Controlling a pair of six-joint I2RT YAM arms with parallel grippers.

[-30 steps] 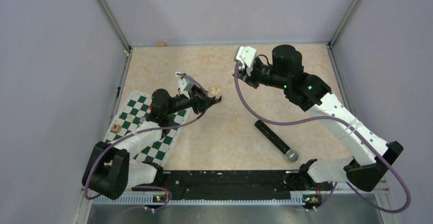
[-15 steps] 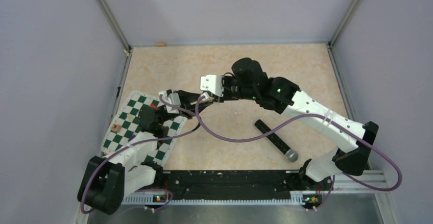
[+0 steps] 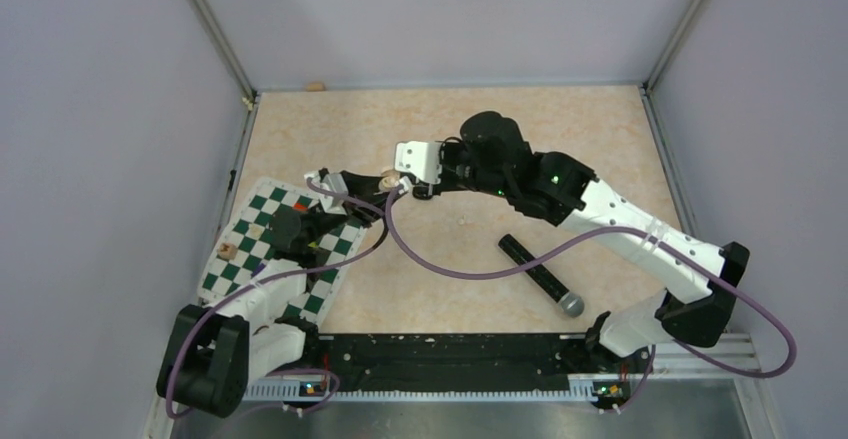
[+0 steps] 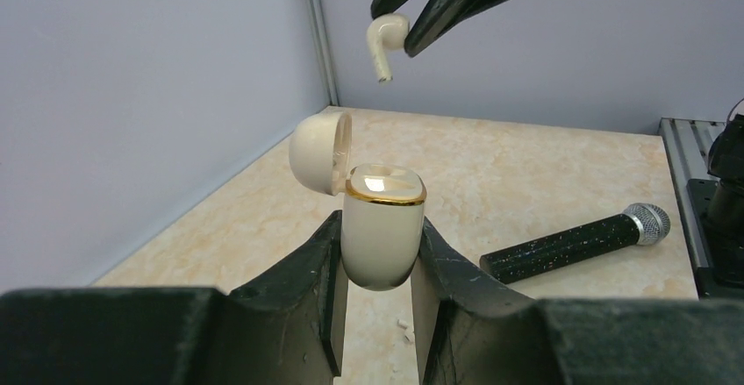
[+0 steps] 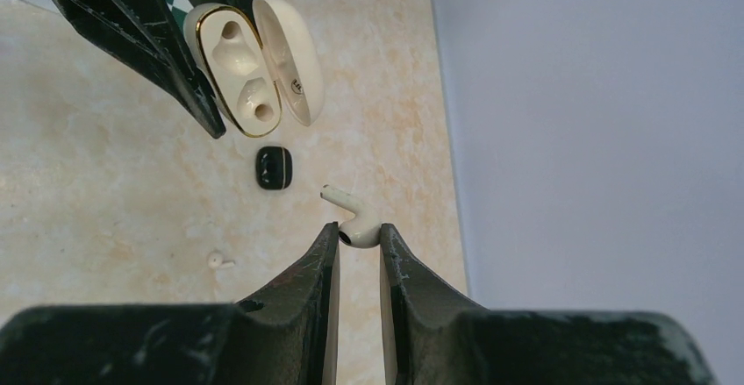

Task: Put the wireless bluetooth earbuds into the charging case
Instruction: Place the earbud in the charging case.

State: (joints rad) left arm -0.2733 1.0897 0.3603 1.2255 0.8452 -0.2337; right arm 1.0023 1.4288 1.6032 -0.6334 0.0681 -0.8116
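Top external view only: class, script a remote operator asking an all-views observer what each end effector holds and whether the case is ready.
Operator: What is the left end effector holding?
Observer: The left end effector is shut on the charging case, held upright.
Operator: Is it open?
Observer: Yes, its lid is swung back.
Operator: And the right?
Observer: The right end effector pinches a whitish earbud by its head.

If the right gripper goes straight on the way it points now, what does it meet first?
Probably the tabletop. In the right wrist view the right gripper, holding an earbud, aims just past the open lid of the charging case. Depth is unclear, so it might clip the lid.
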